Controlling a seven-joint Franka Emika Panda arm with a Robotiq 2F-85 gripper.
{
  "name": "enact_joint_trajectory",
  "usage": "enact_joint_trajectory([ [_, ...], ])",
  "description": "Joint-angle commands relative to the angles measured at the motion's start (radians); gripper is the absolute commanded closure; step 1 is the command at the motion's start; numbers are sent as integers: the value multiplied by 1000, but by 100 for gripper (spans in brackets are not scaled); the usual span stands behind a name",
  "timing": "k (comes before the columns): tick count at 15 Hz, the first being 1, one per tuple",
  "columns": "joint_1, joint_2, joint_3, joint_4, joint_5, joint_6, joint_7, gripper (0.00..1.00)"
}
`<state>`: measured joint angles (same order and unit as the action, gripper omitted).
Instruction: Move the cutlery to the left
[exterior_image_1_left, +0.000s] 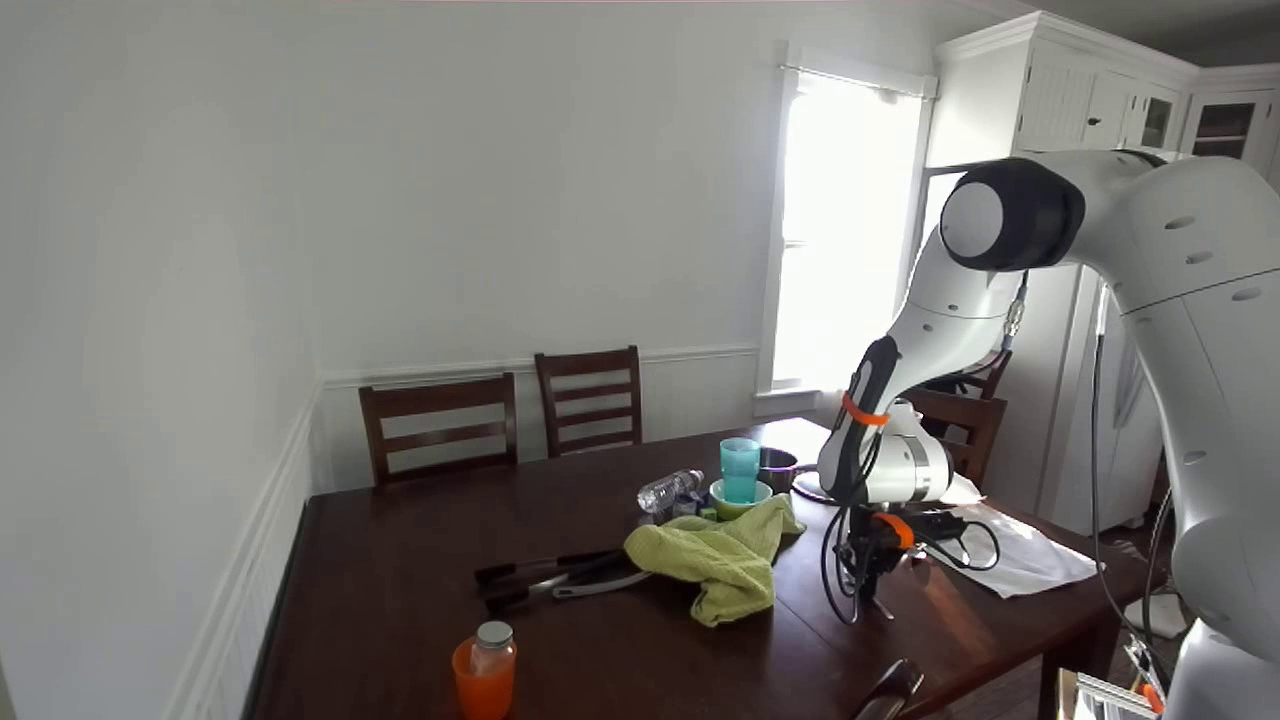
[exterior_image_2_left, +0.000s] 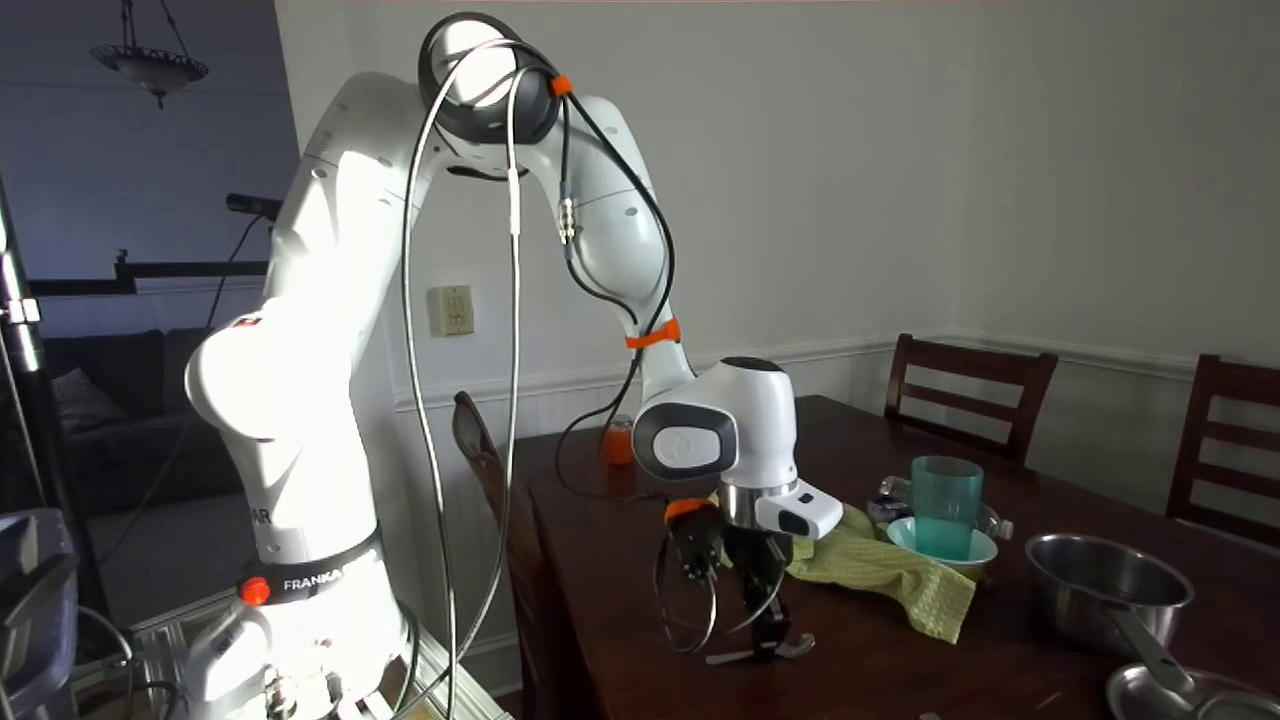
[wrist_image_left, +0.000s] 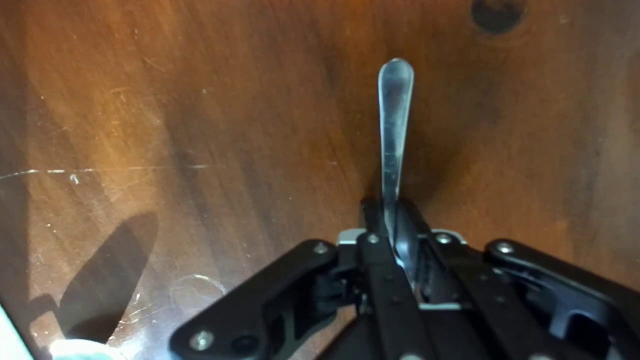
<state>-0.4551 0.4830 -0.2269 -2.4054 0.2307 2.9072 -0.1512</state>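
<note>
Robot gripper (wrist_image_left: 390, 210) pinches silvery cutlery piece (exterior_image_2_left: 730, 658) down at dark table (exterior_image_2_left: 880, 680), touch unclear; in exterior view, long axis runs left to right, crosswise, 1 end jutting each side.

Cutlery (wrist_image_left: 395, 120) in end effector (wrist_image_left: 391, 212); cup (exterior_image_2_left: 946, 500) in bowl (exterior_image_2_left: 977, 561).

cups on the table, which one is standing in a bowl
The teal cup: it stands upright inside the pale bowl. The orange cup has no bowl; it stands directly on the tabletop, well apart.
</note>
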Motion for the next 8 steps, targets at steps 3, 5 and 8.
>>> enact_joint_trajectory([
  [3, -24, -13, 12, -9, -19, 30, 6, 42],
  [5, -20, -40, 6, -14, -20, 23, 12, 27],
  [8, -21, -85, 2, -13, -12, 6, 23, 7],
])
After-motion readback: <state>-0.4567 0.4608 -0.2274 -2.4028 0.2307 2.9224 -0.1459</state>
